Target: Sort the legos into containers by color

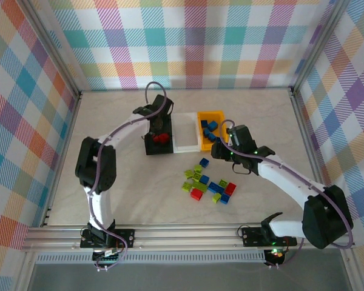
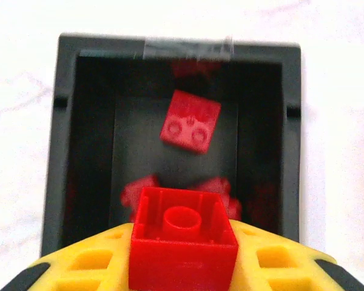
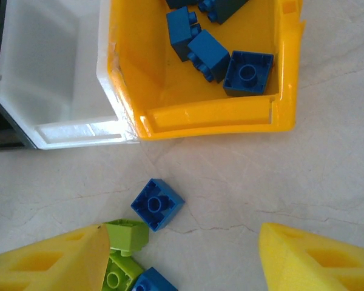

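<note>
Bricks first: my left tool [image 2: 182,251] is pinched narrow on a red brick [image 2: 183,233]. It's glossy hard plastic, square, with its hollow underside and round centre tube turned up at the wrist camera. Being square, it has no long axis to call. It hangs over the near end of the black bin [image 2: 88,121], a matt rectangular box whose long axis runs straight away from the lens. More red bricks [image 2: 191,121] lie on its floor, blurred, one skewed off the walls.

Over on the right wrist view, the white bin [image 3: 54,66] is milky and translucent. It touches the yellow bin [image 3: 206,115], which is shiny with a lipped front wall. Blue bricks [image 3: 249,73] are jumbled inside it, one hollow side up.

My right tool [image 3: 185,267] stands wide with nothing between its yellow fingers [image 3: 54,260], above the pale, finely veined counter [image 3: 327,176]. A lone blue brick [image 3: 157,204] lies there hollow side up, set cornerwise, between tool and yellow bin. Lime bricks [image 3: 127,235] sit against one fingertip.

From above, the loose heap [image 1: 207,182] of red, blue and lime lies near the bins.
</note>
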